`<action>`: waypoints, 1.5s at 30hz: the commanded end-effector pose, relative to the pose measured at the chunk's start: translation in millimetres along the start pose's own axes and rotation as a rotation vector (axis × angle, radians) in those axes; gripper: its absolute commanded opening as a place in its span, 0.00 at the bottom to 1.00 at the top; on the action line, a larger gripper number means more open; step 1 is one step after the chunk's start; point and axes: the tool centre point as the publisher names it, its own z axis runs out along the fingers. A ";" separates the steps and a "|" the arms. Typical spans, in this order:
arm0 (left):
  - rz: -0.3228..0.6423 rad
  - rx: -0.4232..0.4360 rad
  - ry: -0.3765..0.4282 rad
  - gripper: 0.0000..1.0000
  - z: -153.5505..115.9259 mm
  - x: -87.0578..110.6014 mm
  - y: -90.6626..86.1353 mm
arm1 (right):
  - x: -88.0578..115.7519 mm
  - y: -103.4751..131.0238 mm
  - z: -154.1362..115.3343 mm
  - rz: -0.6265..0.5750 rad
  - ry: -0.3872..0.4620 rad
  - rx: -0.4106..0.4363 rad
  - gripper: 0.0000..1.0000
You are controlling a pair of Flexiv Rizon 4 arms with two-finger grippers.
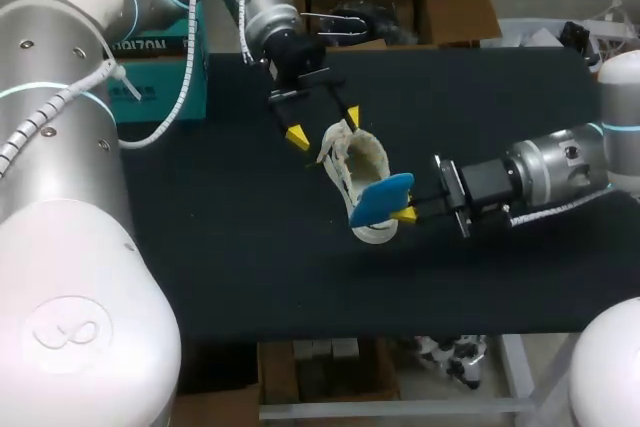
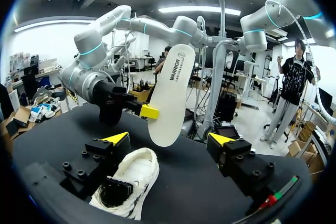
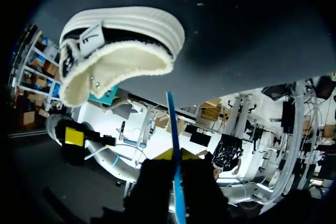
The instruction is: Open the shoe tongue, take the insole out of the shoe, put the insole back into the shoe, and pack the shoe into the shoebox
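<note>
Over the far left part of the dark tabletop [image 1: 200, 247], the left tool [image 1: 325, 127] hangs with its yellow-tipped fingers spread wide, gripping nothing, one finger just beside the far end of the white shoe [image 1: 357, 162]. The shoe lies on the tabletop near its middle. Above the shoe's near end the insole [image 1: 381, 197], blue on one face and white on the other, is out of the shoe and clamped by its edge between the fingers of the right tool [image 1: 405, 211].
</note>
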 end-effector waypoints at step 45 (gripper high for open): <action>0.180 -0.062 -0.647 1.00 39.3 5.5 -6.8 | 41.9 15.4 -5.3 0.001 0.106 -0.054 0.00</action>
